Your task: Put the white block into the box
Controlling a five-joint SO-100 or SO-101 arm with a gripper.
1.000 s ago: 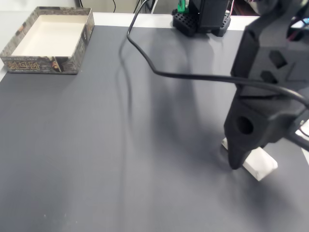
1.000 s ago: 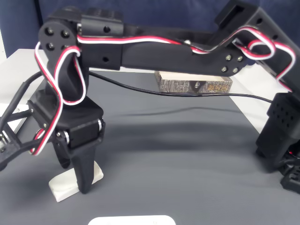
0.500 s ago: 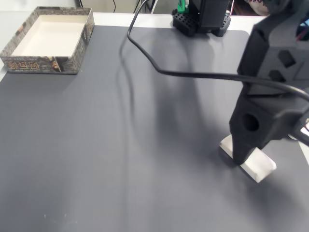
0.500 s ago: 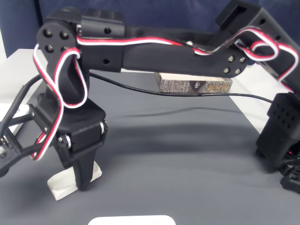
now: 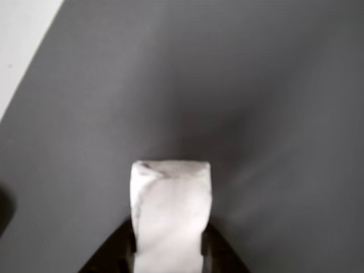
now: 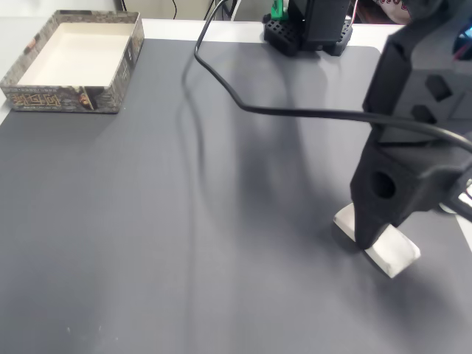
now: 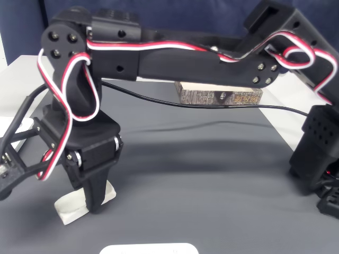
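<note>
My tool down over the white block on the dark table, dark fingers pressed on both its sides (clamped, I'd say), block low at the right in a fixed view, the box well apart at far left

The other view looks down close at the desk; both fixed views face it from adjacent sides.

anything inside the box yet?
Nothing visible: the box shows a bare pale floor. The near wall hides a floor strip. The white block lies on the mat under the pincer.
</note>
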